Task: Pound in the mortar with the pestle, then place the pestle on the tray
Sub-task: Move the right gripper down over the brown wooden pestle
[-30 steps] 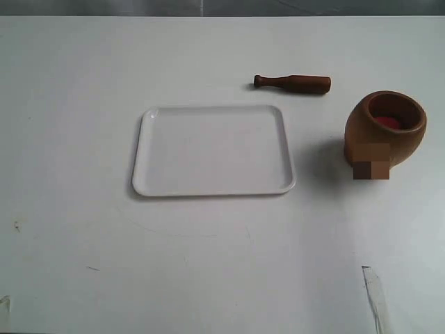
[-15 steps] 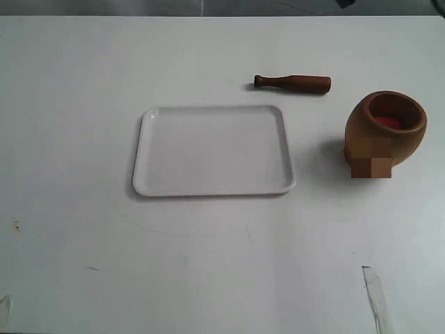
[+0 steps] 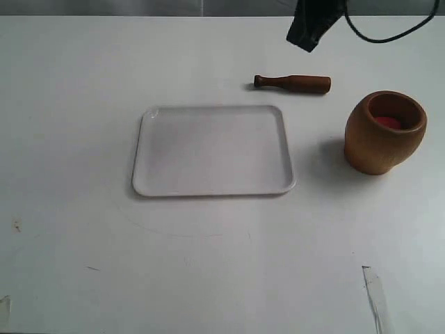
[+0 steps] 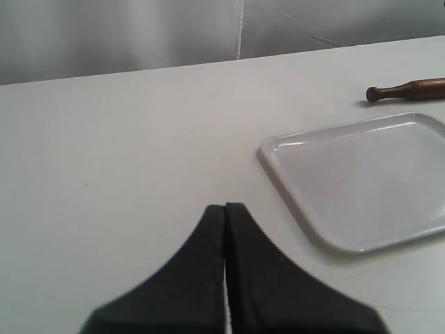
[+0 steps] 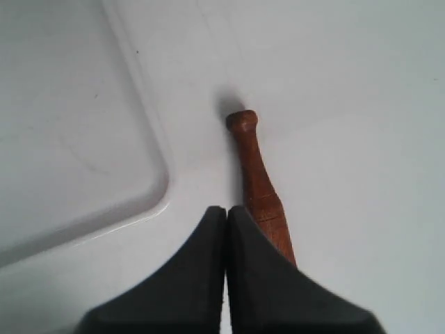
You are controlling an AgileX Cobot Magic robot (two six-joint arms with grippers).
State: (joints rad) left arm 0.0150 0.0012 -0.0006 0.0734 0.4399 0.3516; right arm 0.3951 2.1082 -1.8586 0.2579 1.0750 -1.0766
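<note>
White tabletop (image 3: 208,264) throughout. Nearest, the left gripper (image 4: 225,209), fingers pressed together, idle beside the tray (image 3: 137,156). Right of that, the mortar (image 3: 379,142), upright. Farther back, the pestle (image 3: 295,84), flat on the table, untouched. Newly arrived above it: the right gripper (image 5: 226,212), fingers together. Reach begun, probably; no pounding yet.

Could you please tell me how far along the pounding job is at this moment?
Nothing looks done: the pestle lies on the table, off the tray, and the mortar stands apart. In hand: the right gripper hovers by the pestle, jaws shut, empty. Still to do: grasp the pestle, pound in the mortar, set it on the tray.
</note>
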